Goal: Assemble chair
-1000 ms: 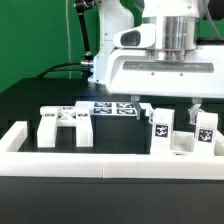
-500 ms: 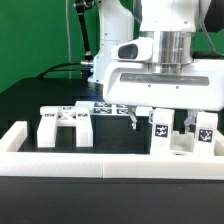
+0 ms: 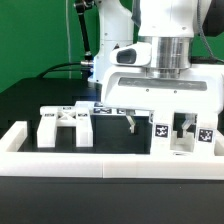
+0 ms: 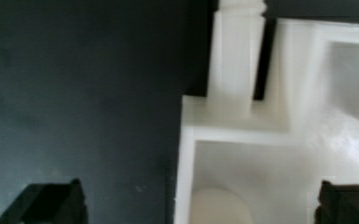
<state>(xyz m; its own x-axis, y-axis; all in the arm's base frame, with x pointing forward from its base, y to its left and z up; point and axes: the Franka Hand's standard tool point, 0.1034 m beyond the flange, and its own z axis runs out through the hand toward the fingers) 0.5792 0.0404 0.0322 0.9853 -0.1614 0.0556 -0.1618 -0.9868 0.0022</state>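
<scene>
Jaws: the gripper (image 3: 155, 122) is spread wide and holds nothing. Both fingertips (image 4: 51, 203) are bare in the wrist view.
Part under the jaws: a tagged chair part (image 3: 162, 136) of white blocky plastic sits below and between the fingers. It is off-centre, with one finger over the bare black table (image 3: 30, 100) and the other over the part's white body.
Contact: none that can be made out.
Around: the tagged part's other end is just outside the jaws on the exterior view's right. An H-shaped chair part (image 3: 65, 124) is well apart from them on the exterior view's left.
Edge: the border rail (image 3: 100, 160) runs in front of the jaws.
Handling: probably light, stiff and smooth, so it may slip or twist in a shallow pinch. It is unlikely to crush.
Hold: across two flat parallel faces of the thick body. Avoid the narrow bar (image 4: 238, 55), which gives little surface.
Before closing: the jaws look to need centring on the body.
</scene>
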